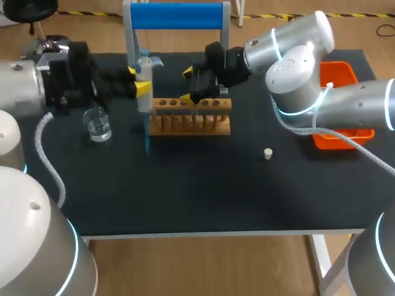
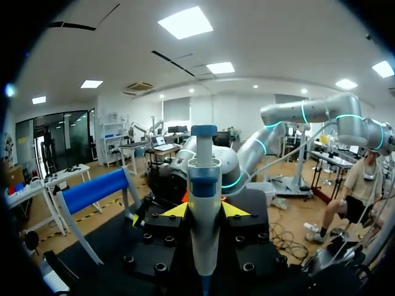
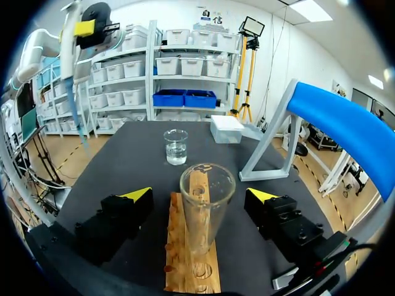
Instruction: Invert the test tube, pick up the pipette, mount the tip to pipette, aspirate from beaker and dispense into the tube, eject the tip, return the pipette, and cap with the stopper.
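Left claw [image 2: 205,210] clamped on the pipette [image 2: 204,179], blue tip [image 1: 147,132] mounted, hanging between beaker [image 1: 97,125] and wooden rack [image 1: 191,120]. Right claw [image 3: 197,198] spread wide, straddling the racked upright test tube [image 3: 207,197], not touching. Risk: tip (loaded or not, hard to tell from here) misses the narrow mouth or clips a finger, wetting the surface [image 1: 203,185].

Table [image 1: 185,197]: black top, pale front edge, white leg [image 1: 321,259] at near right. Floor [image 1: 203,265]: wood-toned boards, yellow-and-black tape [image 1: 278,16] along the far side. Ceiling [image 2: 259,37]: white, lit by square light panels [image 2: 186,22]. White shelving [image 3: 185,68] with bins stands against a white wall [image 3: 166,12].
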{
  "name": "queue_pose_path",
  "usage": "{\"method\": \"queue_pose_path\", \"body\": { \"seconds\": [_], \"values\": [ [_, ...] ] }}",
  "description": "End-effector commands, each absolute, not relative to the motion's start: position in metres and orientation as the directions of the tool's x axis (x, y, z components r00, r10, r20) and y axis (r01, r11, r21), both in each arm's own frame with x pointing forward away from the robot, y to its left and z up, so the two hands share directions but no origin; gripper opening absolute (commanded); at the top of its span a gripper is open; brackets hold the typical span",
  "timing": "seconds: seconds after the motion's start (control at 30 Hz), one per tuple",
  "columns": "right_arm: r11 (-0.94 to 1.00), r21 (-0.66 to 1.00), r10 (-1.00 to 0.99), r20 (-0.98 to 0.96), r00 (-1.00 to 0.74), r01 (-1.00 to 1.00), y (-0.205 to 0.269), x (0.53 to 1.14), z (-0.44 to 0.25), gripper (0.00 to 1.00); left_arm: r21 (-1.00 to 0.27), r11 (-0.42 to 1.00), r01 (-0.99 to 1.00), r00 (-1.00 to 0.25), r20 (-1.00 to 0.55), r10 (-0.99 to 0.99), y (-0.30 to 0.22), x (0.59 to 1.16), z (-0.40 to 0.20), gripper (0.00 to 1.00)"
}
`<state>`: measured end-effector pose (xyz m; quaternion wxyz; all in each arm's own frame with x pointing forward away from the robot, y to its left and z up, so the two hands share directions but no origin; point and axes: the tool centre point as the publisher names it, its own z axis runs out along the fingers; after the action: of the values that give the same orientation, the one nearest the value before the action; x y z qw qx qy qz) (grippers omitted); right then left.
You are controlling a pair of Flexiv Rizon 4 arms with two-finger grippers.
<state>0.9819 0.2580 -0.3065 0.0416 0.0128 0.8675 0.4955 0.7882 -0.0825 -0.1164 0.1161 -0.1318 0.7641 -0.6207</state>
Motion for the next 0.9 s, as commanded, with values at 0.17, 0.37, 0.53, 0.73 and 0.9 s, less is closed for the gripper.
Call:
{"method": "queue_pose_path", "body": {
  "seconds": [0.17,0.37,0.53,0.73,0.9],
  "values": [
    [0.51,0.86,0.06,-0.057,-0.997,-0.018,0.257,0.983,-0.306,1.0,-0.984,0.178,-0.016,-0.953,-0.039,-0.302,-0.115,0.802,-0.131,0.0],
    [0.51,0.86,0.06,-0.057,-0.997,-0.018,0.257,0.983,-0.306,1.0,-0.987,0.154,0.043,-0.959,-0.084,-0.272,-0.13,0.807,-0.132,0.0],
    [0.51,0.86,0.06,-0.057,-0.997,-0.018,0.257,0.983,-0.306,1.0,-0.985,0.164,0.056,-0.968,-0.094,-0.233,-0.143,0.81,-0.134,0.0],
    [0.51,0.86,0.06,-0.057,-0.997,-0.018,0.257,0.983,-0.306,1.0,-0.982,0.175,0.072,-0.968,-0.111,-0.224,-0.148,0.811,-0.132,0.0],
    [0.51,0.86,0.06,-0.057,-0.997,-0.018,0.257,0.983,-0.306,1.0,-0.982,0.176,0.069,-0.968,-0.109,-0.224,-0.149,0.811,-0.134,0.0]
  ]
}}
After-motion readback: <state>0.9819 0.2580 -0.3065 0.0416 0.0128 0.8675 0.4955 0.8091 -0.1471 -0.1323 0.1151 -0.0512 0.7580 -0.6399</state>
